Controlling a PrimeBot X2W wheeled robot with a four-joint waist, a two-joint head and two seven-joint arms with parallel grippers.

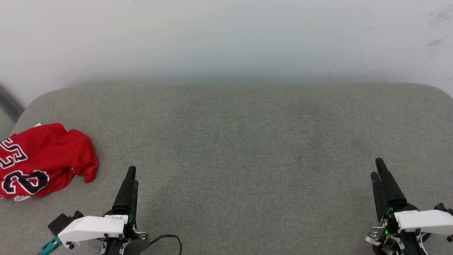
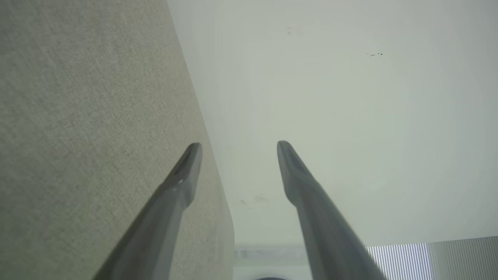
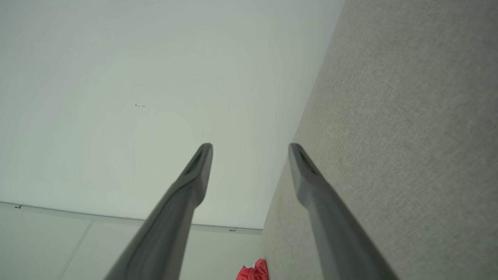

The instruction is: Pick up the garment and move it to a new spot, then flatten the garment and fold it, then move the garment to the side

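Jersey first: you'll find the red thin-fabric sports jersey [image 1: 42, 159] crumpled in a heap at about 8 o'clock on the grey woven-fabric padded surface [image 1: 240, 134]. It lies right at the left edge, with black-and-white outlined letters and a number facing up. Your left gripper [image 1: 132, 177] sits at 7 o'clock, its two long dark fingers pointing toward 12, near the jersey's lower right corner but not touching it. Your right gripper [image 1: 376, 168] is at 5 o'clock, well apart from the cloth. Seen from the wrists, the left gripper [image 2: 239, 144] and the right gripper [image 3: 251, 146] both stand spread wide — nothing between the fingers. A scrap of the jersey [image 3: 255, 272] shows at 6 o'clock in the right wrist view. Beyond the surface, at 12 o'clock, rises a plain white wall [image 1: 226, 35].
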